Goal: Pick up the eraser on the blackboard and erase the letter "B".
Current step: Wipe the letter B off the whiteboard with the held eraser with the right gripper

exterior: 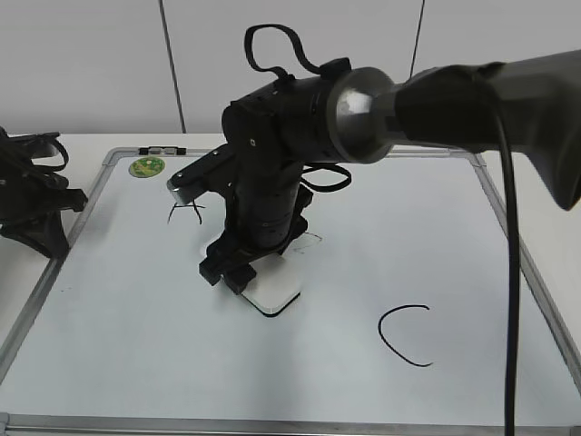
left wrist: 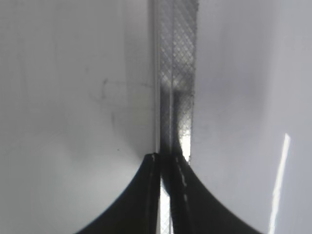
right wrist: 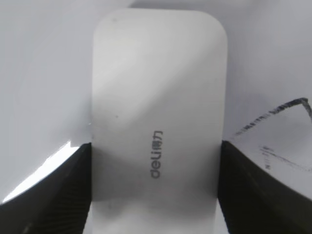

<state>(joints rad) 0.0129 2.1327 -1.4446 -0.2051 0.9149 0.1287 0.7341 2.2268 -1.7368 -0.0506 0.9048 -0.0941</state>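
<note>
The blackboard (exterior: 136, 345) is a white board with a silver frame, lying flat. My right gripper (exterior: 231, 270) reaches to its middle and is shut on the eraser (exterior: 272, 292), a white rounded pad lying flat against the board. In the right wrist view the eraser (right wrist: 158, 97) fills the space between both jaws (right wrist: 156, 195). The letter "B" (exterior: 311, 240) shows only as a thin stroke beside the arm; the rest is hidden. Black strokes (right wrist: 287, 105) lie right of the eraser; I cannot tell which letter. My left gripper (left wrist: 165, 158) is shut and empty over the frame.
The letter "A" (exterior: 186, 211) is partly hidden behind the right arm. The letter "C" (exterior: 404, 334) is at the front right. A green round magnet (exterior: 146, 166) sits at the board's far left corner. The left arm (exterior: 32, 204) rests at the board's left edge.
</note>
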